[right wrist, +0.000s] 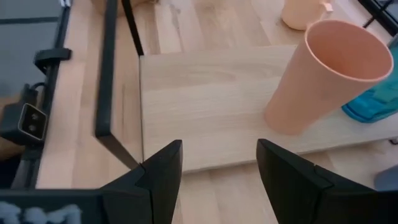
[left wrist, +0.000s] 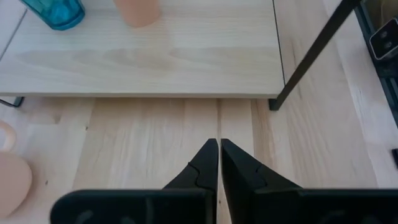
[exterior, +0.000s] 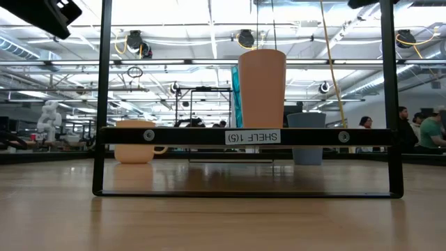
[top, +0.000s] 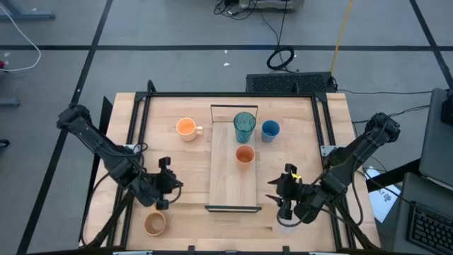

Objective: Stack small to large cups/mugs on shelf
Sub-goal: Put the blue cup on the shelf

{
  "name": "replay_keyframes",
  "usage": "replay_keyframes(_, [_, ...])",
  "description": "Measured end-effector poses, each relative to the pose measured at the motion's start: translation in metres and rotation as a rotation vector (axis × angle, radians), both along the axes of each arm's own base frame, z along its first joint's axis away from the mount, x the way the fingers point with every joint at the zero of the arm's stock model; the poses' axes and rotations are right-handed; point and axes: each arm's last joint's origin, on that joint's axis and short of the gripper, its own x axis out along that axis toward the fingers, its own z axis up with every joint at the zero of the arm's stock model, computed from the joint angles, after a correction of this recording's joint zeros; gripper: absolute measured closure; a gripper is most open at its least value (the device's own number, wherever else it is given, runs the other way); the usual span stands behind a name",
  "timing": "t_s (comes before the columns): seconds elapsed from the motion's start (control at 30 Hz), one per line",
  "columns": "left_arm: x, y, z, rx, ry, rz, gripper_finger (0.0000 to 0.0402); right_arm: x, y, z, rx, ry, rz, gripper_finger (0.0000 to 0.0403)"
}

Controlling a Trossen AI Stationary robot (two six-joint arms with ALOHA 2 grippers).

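The shelf (top: 232,185) lies along the middle of the table. On it stand the teal tumbler (top: 244,126), at its far end, and the small orange cup (top: 244,154), near its middle. The orange handled mug (top: 186,128) stands on the table left of the shelf, the blue cup (top: 270,130) right of it, and the tan mug (top: 155,224) at the near left. My left gripper (left wrist: 219,144) hovers shut over the table left of the shelf's near end. My right gripper (right wrist: 219,149) hovers open to the right of that end, nothing between its fingers.
A black metal frame (top: 141,134) runs around the tabletop. The shelf's black end frame (exterior: 244,136) stands at its near end. Bare shelf board (right wrist: 205,106) lies between the orange cup and that end. People stand in the room beyond the table (exterior: 418,129).
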Motion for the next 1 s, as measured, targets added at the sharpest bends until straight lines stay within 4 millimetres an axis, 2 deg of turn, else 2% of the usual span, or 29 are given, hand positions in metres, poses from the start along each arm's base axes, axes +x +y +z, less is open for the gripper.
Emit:
replay_keyframes(0.4, [0.011,-0.018,-0.026,0.048,0.075,-0.009,0.0380,-0.003,0.014,0.023,0.063,-0.062,0.044,0.0204])
replay_keyframes(0.6, [0.013,-0.019,-0.027,0.044,0.067,0.001,0.0380,-0.006,0.013,0.034,0.068,-0.020,0.054,0.0204])
replay_keyframes(0.8, [0.016,-0.020,-0.024,0.059,0.011,-0.002,0.0380,-0.010,0.001,0.039,0.055,0.061,-0.027,0.0204])
replay_keyframes(1.0, [0.016,-0.020,-0.024,0.079,-0.006,0.014,0.0380,-0.009,-0.004,0.035,0.223,0.190,-0.079,0.0204])
